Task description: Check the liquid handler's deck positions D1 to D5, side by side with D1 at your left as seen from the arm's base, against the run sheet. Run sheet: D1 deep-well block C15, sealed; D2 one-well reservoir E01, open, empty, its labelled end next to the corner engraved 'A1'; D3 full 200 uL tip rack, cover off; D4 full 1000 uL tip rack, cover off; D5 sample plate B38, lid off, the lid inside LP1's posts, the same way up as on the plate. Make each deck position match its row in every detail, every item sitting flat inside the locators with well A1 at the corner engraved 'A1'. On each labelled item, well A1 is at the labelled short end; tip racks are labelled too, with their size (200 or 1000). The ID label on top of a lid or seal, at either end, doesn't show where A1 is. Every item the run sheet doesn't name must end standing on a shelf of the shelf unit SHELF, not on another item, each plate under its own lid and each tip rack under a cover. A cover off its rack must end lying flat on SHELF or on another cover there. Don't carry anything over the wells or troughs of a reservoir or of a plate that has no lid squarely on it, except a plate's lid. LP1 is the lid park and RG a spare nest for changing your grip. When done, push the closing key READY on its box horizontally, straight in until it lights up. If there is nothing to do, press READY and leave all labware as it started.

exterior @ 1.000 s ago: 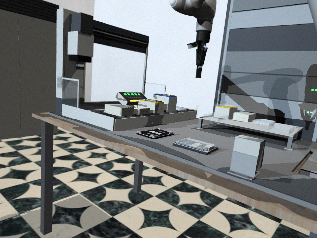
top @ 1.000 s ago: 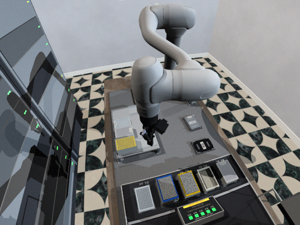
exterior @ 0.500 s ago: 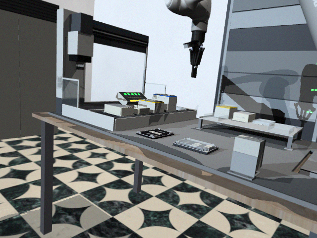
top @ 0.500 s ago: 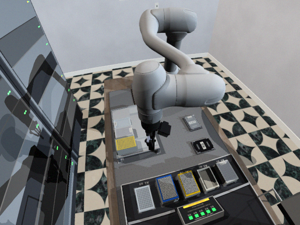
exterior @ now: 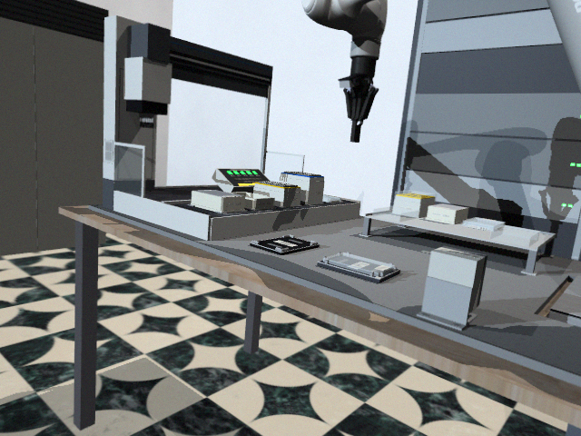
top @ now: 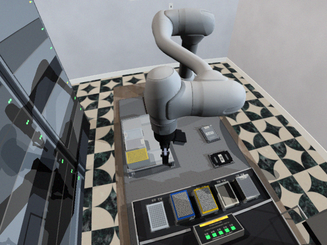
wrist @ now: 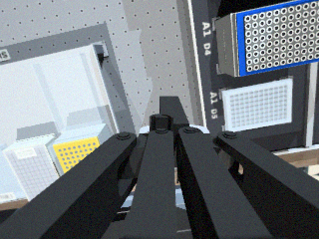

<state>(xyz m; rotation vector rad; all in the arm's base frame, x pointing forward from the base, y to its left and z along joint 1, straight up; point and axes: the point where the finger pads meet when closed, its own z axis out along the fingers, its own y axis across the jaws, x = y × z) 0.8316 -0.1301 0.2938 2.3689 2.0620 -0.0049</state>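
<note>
My gripper point(top: 165, 158) is shut and empty. It hangs high above the table by the near corner of the shelf unit point(top: 145, 143), and it also shows in the exterior view point(exterior: 355, 133) and in the wrist view point(wrist: 166, 115). On the deck, from the left of the top view, stand an uncovered white plate point(top: 157, 216) point(wrist: 256, 105) at D5, a blue-rimmed tip rack point(top: 182, 204) at D4 point(wrist: 279, 37), a yellow-rimmed tip rack point(top: 205, 199), an open reservoir point(top: 226, 195) and a sealed block point(top: 247, 187). A clear lid point(top: 209, 132) lies in the lid park.
The shelf holds a yellow-topped rack point(top: 136, 155) and several pale items point(exterior: 446, 213). An empty black nest point(top: 219, 160) lies beside the lid park. A panel with green lights point(top: 218, 229) stands in front of the deck. A grey-white box point(exterior: 452, 286) stands near the table edge.
</note>
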